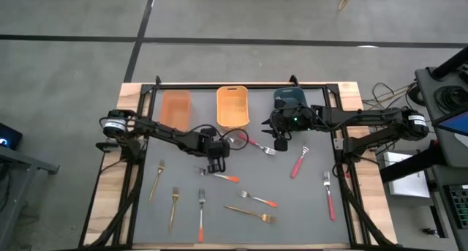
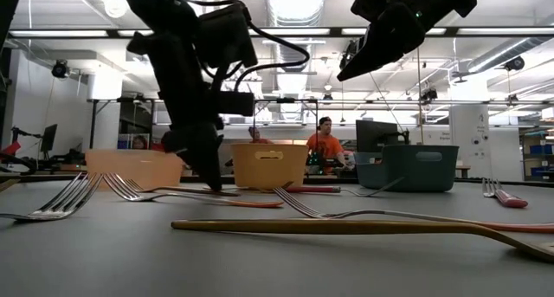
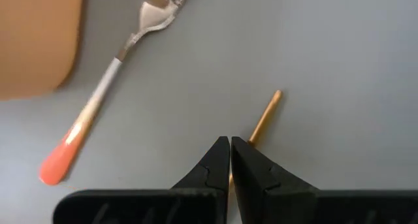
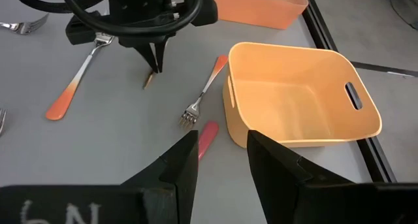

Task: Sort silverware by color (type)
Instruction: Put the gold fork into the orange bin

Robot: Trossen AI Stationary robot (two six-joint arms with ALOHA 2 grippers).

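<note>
Clearance survey: table centre crowded, front edge partly open

Three bins stand in a row along the far edge: orange bin (image 1: 175, 107), yellow bin (image 1: 232, 105), teal bin (image 1: 290, 99), with narrow gaps between them; the left gripper (image 1: 214, 166), fingers shut, occupies the centre just above a gold fork (image 4: 149, 79); the right gripper (image 1: 280, 144), jaws apart, hangs near the yellow bin's front corner, above a red-pink-handled fork (image 4: 204, 93); forks lie scattered across the grey mat (image 1: 292, 222), leaving bare stretches at the front right and between the two arms.
</note>
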